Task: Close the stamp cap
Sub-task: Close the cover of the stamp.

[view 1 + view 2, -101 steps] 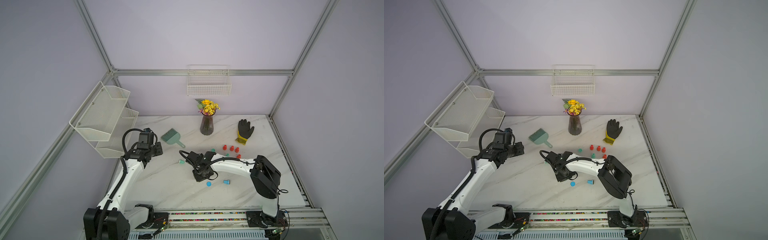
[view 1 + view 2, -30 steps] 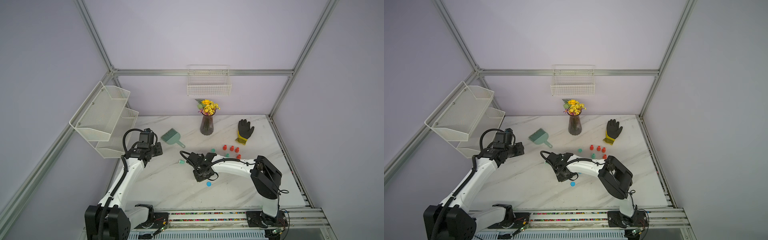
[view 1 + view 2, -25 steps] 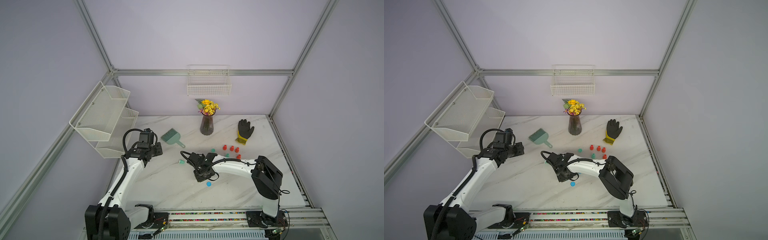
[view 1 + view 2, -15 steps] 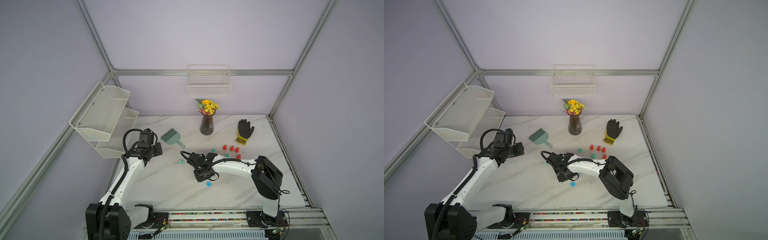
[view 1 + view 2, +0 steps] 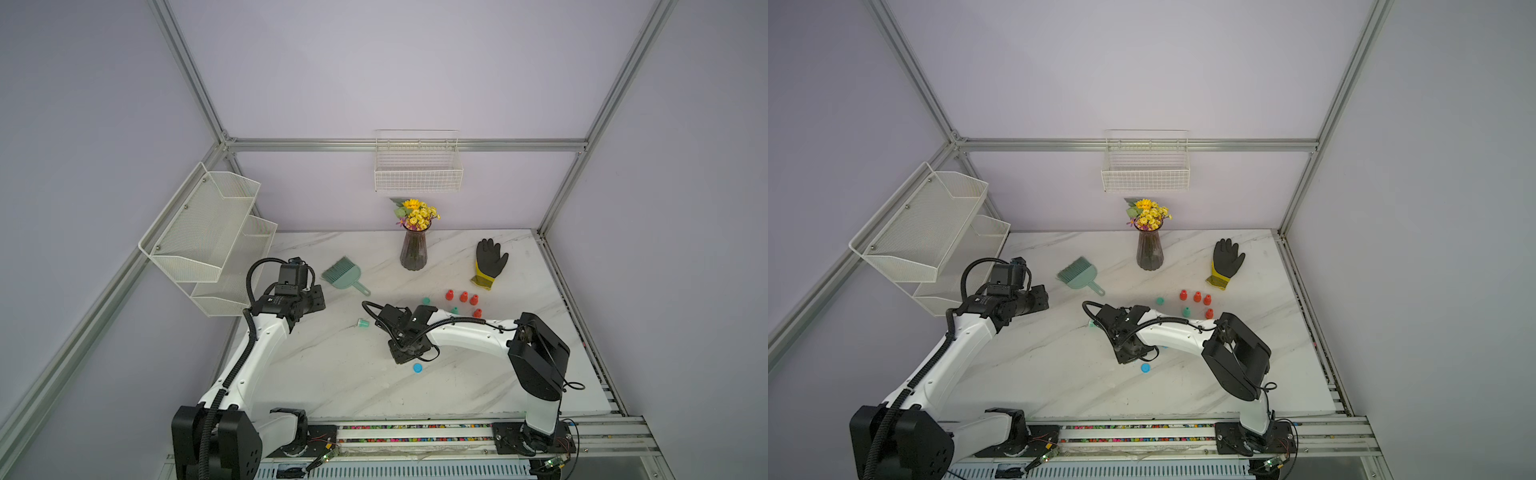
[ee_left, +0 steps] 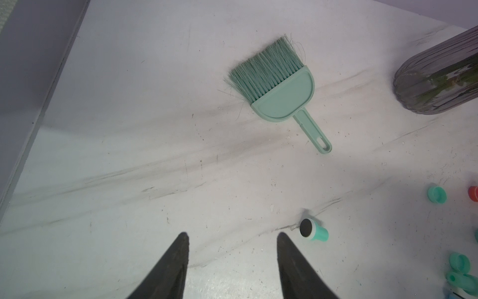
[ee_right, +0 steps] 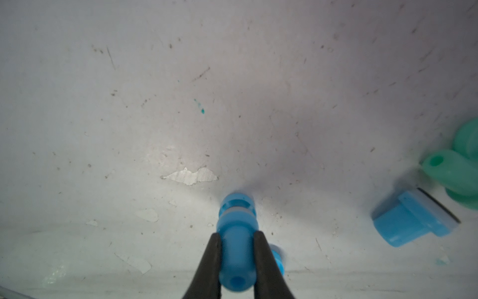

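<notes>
Judging from the right wrist view, the blue stamp [image 7: 236, 256] is light, rigid, smooth plastic that may slip if pinched off-centre; take it by the narrow handle. The right gripper [image 7: 236, 235] is clamped on that handle, with the wide end projecting past the tips toward the table [image 7: 155, 77]. In both top views a loose blue cap [image 5: 417, 368] [image 5: 1145, 367] lies at 5 o'clock, just beside that gripper. In the left wrist view the left gripper [image 6: 232, 235] stands part open and empty.

White left arm [image 5: 257, 353] and right arm [image 5: 469, 332] carry black joints, black cables, apparently rubbery tapered fingers [image 6: 165, 269].
</notes>
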`<state>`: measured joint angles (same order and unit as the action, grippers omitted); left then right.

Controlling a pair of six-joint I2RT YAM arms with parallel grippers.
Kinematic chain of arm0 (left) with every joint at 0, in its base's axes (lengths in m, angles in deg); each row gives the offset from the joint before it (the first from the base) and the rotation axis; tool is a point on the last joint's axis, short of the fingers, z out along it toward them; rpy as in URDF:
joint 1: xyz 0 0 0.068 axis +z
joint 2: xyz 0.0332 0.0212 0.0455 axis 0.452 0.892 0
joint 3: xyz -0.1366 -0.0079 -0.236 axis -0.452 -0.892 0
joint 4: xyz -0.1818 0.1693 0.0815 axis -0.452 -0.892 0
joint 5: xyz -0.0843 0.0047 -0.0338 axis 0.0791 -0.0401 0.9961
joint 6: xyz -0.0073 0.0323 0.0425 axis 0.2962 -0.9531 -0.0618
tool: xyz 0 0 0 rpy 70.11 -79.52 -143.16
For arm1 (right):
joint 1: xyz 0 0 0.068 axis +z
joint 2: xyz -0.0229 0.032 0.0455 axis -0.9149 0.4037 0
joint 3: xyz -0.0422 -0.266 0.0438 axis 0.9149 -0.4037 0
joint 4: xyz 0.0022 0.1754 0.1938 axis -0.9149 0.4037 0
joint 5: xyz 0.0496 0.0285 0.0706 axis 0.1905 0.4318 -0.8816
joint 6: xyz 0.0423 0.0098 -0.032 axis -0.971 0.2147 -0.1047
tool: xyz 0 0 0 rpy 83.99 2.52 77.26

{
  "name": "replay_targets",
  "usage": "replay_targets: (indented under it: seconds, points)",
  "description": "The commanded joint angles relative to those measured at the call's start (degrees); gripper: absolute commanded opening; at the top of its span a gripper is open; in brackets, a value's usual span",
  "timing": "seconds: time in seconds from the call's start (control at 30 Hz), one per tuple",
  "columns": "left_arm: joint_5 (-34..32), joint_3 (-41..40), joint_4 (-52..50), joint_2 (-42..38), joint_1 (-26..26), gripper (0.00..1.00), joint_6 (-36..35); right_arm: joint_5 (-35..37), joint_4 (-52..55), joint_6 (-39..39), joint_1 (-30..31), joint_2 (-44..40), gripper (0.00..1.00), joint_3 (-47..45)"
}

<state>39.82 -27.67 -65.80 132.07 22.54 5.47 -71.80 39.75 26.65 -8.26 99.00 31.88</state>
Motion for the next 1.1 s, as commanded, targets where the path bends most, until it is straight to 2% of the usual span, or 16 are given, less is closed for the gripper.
replay_targets:
  seconds: [0.0,1.07]
  points:
    - [0.39,1.23,1.02,-0.05,0.56,0.55,-1.17,-0.50,0.34,-0.75,0.25,0.16,0.00,-0.98]
    - [0.31,1.20,0.93,-0.14,0.98,0.55,-1.16,0.44,-0.44,-0.28,0.25,0.45,0.00,1.94]
